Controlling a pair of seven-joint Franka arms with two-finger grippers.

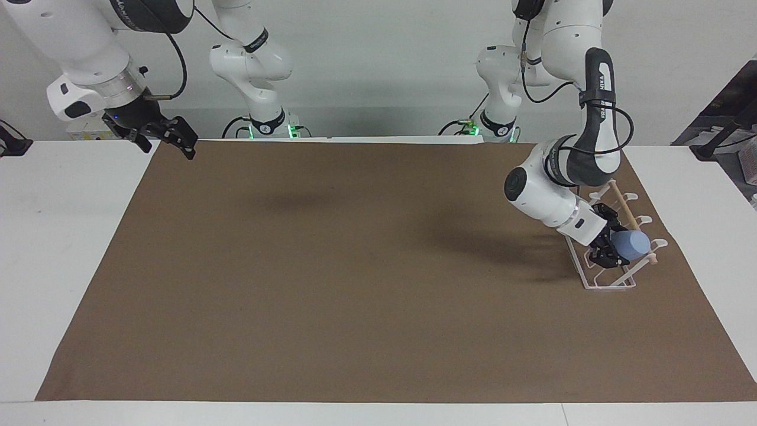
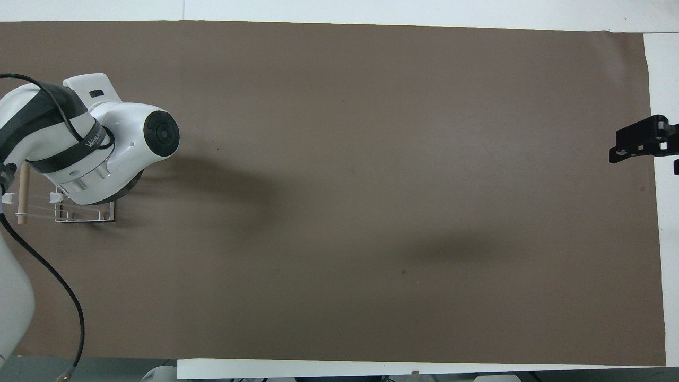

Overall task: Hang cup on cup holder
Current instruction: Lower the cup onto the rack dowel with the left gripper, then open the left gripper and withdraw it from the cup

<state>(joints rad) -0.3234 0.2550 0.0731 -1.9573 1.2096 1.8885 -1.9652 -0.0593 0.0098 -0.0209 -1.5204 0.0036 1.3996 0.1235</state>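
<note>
The light-blue cup [image 1: 634, 244] lies on its side over the slanted prongs of the white wire cup holder [image 1: 609, 283], just below its wooden rod [image 1: 622, 205]. My left gripper [image 1: 614, 242] is opening around the cup at its rim end and lets it go at the rack. In the overhead view the left arm hides the cup and gripper; only the holder's base [image 2: 85, 216] and rod [image 2: 23, 191] show. My right gripper [image 1: 168, 139] waits open and empty in the air over the mat's corner at the right arm's end, and it also shows in the overhead view [image 2: 642, 144].
A brown mat [image 1: 355, 266] covers most of the white table [image 1: 53, 236]. The holder stands near the mat's edge at the left arm's end.
</note>
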